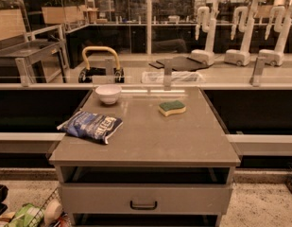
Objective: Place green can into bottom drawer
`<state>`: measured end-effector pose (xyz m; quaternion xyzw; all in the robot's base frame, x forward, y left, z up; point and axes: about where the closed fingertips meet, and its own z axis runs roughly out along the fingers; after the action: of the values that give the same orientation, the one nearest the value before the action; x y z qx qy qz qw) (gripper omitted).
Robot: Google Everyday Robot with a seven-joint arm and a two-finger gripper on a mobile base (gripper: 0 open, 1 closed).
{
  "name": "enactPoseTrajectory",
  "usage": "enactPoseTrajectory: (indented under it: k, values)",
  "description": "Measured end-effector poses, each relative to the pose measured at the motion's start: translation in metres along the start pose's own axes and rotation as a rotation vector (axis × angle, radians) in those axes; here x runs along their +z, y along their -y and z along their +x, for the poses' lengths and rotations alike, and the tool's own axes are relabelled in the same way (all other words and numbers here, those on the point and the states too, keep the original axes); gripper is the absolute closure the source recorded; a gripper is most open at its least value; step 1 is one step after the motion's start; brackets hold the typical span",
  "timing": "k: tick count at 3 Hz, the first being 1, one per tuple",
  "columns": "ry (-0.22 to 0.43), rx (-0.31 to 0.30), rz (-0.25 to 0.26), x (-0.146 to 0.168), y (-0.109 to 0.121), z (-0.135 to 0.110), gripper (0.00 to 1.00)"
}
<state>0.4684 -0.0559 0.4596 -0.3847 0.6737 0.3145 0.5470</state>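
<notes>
The green can does not show in the camera view. My gripper is not in view either. A grey cabinet [183,145] stands in front of me with a flat top. Below the top is an open slot, and under it a shut drawer [144,198] with a dark handle [143,205]. Whether another drawer lies lower is cut off by the frame's bottom edge.
On the cabinet top lie a blue chip bag [91,125], a white bowl [108,93] and a green-topped yellow sponge [172,108]. A wire basket with packets [30,215] sits on the floor at bottom left. Idle robots [240,30] stand behind a glass rail.
</notes>
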Motion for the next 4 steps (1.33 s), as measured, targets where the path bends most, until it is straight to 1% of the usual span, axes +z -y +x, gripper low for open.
enactPoseTrajectory:
  k: [1, 2, 3, 4]
  values:
    - [0.041, 0.006, -0.022, 0.012, -0.001, 0.057, 1.0]
    - [0.064, 0.05, -0.025, 0.029, 0.005, 0.107, 1.0]
    - [0.071, 0.065, -0.012, 0.031, 0.012, 0.12, 1.0]
    - [0.073, 0.086, -0.026, 0.037, 0.015, 0.126, 1.0]
